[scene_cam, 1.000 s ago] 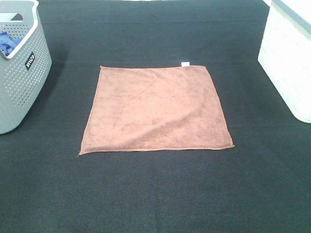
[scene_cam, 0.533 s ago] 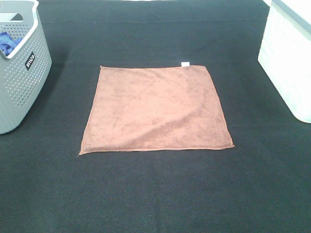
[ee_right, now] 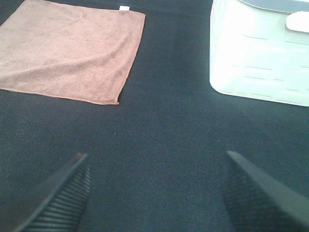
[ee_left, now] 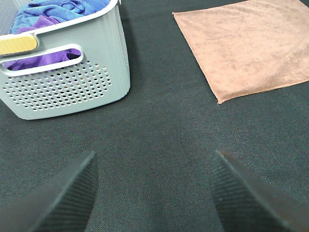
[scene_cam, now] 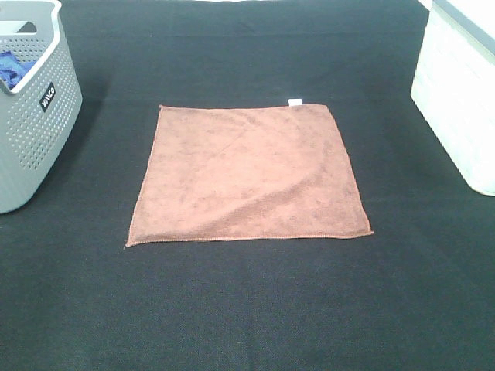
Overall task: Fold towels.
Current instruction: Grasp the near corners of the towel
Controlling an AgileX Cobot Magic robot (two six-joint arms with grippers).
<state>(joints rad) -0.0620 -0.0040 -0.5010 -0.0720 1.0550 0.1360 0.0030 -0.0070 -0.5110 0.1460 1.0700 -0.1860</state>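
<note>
left container: grey perforated plastic laundry basket, rounded corners, cut-out handle slot, upright on my left side, partly cut off by the high view's edge
basket label: small black rectangular label with white letters on the basket wall; can't read it
basket rim: yellow rectangular patch on the rim above the handle slot
basket contents: crumpled blue cloth on top; purple cloth showing through the handle slot
right container: pale white rectangular plastic bin, faint slot pattern on walls, on my right side, well apart from the basket
surface: black woven fabric table cover; both containers stand on it
</note>
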